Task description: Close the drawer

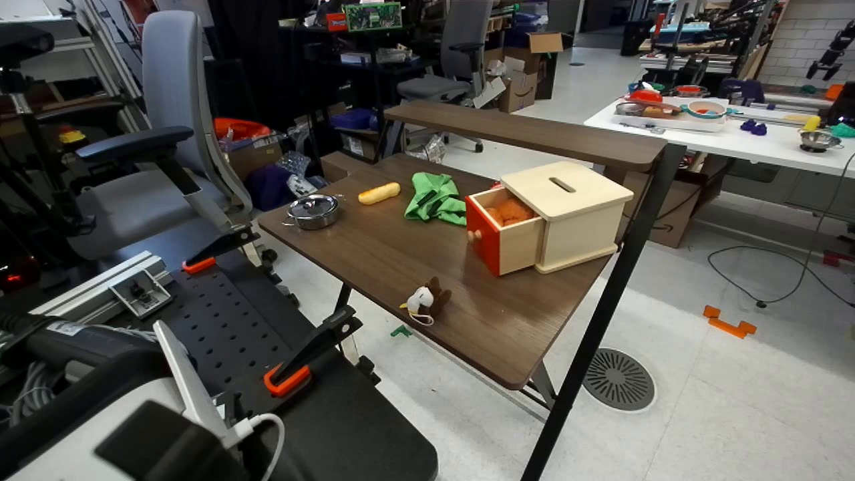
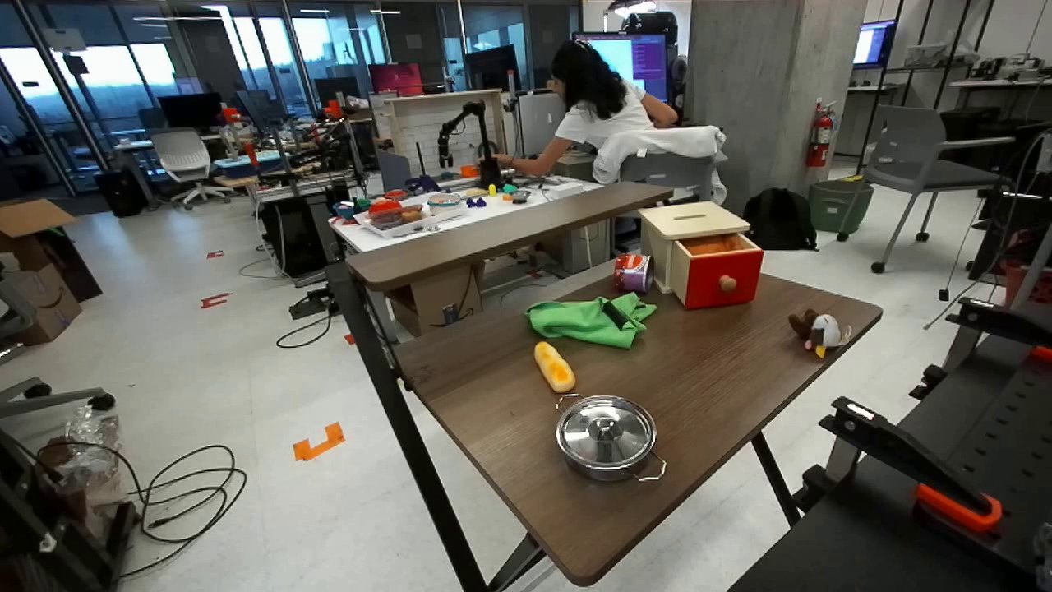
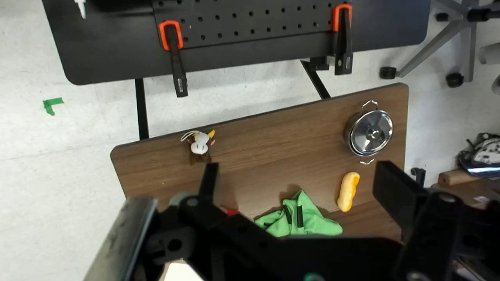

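The drawer [image 1: 482, 237] has a flat orange-red front with a round wooden knob. It is pulled partly out of the tan wooden box [image 1: 584, 224], with something fuzzy and orange inside. In an exterior view the drawer [image 2: 717, 279] faces outward from the box [image 2: 692, 218]. In the wrist view only a red sliver of the drawer [image 3: 232, 212] and a pale piece of the box lid [image 3: 181, 272] show; the gripper hides the rest. My gripper [image 3: 297, 168] is open and empty, high above the brown table, with fingers wide apart. Neither exterior view shows the gripper.
On the brown table [image 1: 374, 247] are a green cloth [image 2: 592, 321], a yellow bread-like toy [image 2: 555, 367], a lidded metal pot [image 2: 606, 436], a plush bird [image 2: 822, 330] and a red-purple can [image 2: 633, 273] beside the box. A raised shelf [image 1: 528, 130] runs along one side. Clamps [image 3: 179, 74] stick out from the black table.
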